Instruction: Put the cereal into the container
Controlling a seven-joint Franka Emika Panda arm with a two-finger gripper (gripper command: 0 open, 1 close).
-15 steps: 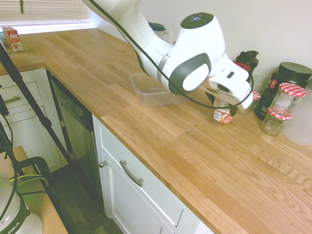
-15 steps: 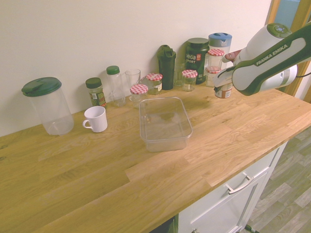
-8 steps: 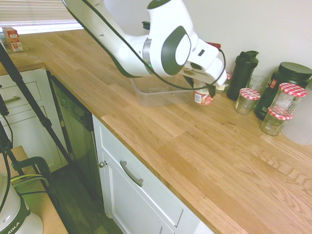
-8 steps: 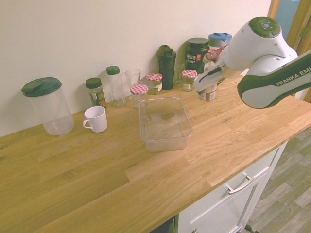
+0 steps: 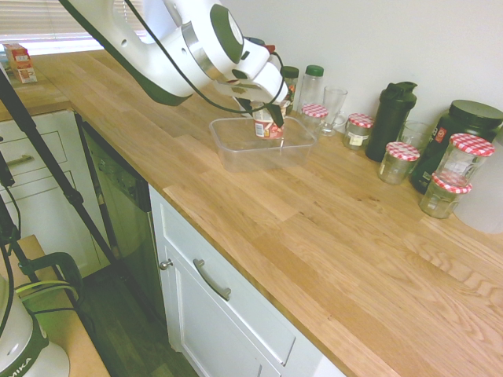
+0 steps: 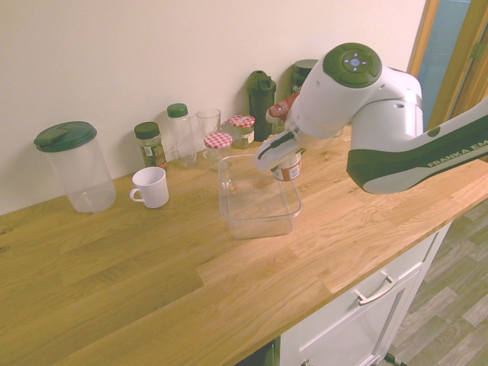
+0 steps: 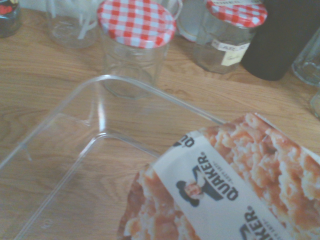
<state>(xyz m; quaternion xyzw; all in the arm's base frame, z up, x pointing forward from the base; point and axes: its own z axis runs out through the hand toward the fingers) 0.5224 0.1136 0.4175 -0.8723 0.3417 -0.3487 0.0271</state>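
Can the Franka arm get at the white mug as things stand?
Probably not yet: its gripper is shut on the cereal cup. The mug stands uncovered beyond the tub, so freeing the fingers looks like the main hurdle.

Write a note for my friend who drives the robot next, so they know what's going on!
Hand: shut on the cereal cup, holding it up off the counter.
Cereal: at the edge of the clear tub, on the side nearer the arm; I can't tell if it is past the rim.
Tub: sits on the counter, open at the top.
Done: the cup is picked up and brought to the tub.
Left: get it fully over the tub, lower it in, let go, move the hand away.
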